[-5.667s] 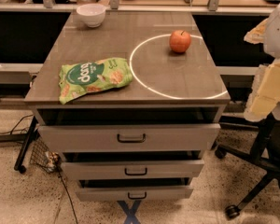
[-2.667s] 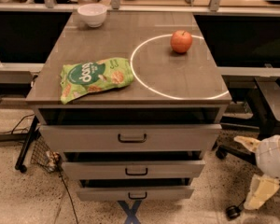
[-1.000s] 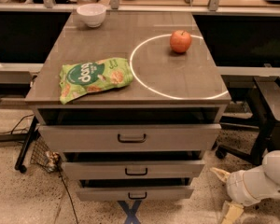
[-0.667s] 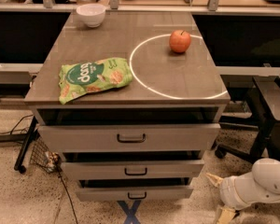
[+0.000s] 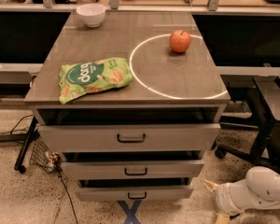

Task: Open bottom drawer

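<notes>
The bottom drawer [image 5: 102, 193] is the lowest and narrowest grey front of the cabinet, with a small dark loop handle [image 5: 136, 195]. It stands slightly out, like the two drawers above it, and a dark gap shows over its front. My gripper [image 5: 211, 201] is low at the bottom right, near the floor, just right of the bottom drawer's right end. Its two cream fingers [image 5: 209, 185] point left toward the cabinet and stand apart with nothing between them. It touches nothing. The white arm [image 5: 261, 190] lies behind it.
The middle drawer [image 5: 93, 170] and the tall top drawer [image 5: 84, 137] sit above. On the cabinet top lie a green chip bag [image 5: 94, 77], an apple [image 5: 179, 41] and a white bowl [image 5: 91, 14]. A black chair base [image 5: 266, 125] stands right; cables [image 5: 35, 153] lie left.
My arm came down from the upper right to floor level. It moved left toward the right end of the bottom drawer. The drawers have not moved.
</notes>
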Available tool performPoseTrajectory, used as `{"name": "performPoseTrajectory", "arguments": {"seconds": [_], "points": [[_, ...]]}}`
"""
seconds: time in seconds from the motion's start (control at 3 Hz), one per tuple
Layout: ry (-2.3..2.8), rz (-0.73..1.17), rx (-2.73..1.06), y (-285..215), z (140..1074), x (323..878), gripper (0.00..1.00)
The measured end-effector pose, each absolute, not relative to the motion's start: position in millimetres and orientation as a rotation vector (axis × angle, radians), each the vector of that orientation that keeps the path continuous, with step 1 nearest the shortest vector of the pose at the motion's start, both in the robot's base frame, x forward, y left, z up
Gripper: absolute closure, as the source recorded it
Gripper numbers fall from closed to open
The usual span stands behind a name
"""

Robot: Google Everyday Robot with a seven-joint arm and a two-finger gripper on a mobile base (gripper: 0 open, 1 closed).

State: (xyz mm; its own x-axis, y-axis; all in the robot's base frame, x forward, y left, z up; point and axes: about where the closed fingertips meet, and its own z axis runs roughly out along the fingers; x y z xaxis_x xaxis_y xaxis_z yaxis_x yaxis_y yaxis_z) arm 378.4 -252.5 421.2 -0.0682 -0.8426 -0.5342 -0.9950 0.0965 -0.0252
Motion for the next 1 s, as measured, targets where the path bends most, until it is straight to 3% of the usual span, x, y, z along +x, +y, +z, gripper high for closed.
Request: {"name": "performPoseTrajectory", "arguments": {"seconds": [1.0], "points": [[1.853, 0.562, -1.743, -220.3, 360.1, 384.0, 0.00]]}}
